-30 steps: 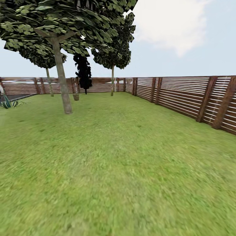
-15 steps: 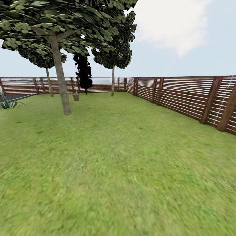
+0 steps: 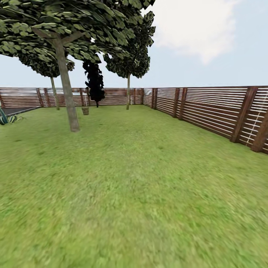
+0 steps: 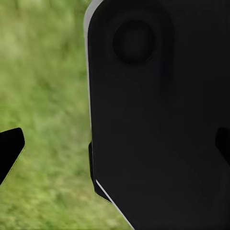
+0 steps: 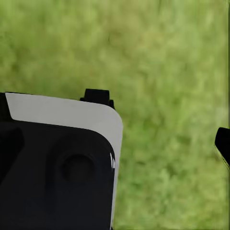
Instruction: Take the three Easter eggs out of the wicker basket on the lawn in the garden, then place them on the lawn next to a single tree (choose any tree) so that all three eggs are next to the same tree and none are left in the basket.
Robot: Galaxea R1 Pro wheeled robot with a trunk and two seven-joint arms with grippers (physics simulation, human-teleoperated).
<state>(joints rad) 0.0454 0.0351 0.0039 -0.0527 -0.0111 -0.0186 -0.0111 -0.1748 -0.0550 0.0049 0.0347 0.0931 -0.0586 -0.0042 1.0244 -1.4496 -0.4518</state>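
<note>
Mottled green lawn (image 3: 149,193), slatted brown fence (image 3: 208,108), thin pale-trunked tree (image 3: 66,85), both pincers spread wide.

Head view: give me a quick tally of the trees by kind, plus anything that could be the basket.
Leafy-crowned trees with pale trunks: 3, near, far left, far middle
All-black columnar tree: 1
Small brown basket-like object on the lawn, too far to confirm: 1
Total: 5

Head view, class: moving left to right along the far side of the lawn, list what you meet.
Spiky plant → thin tree → thick-trunked tree → black tree → slim tree → fence.
</note>
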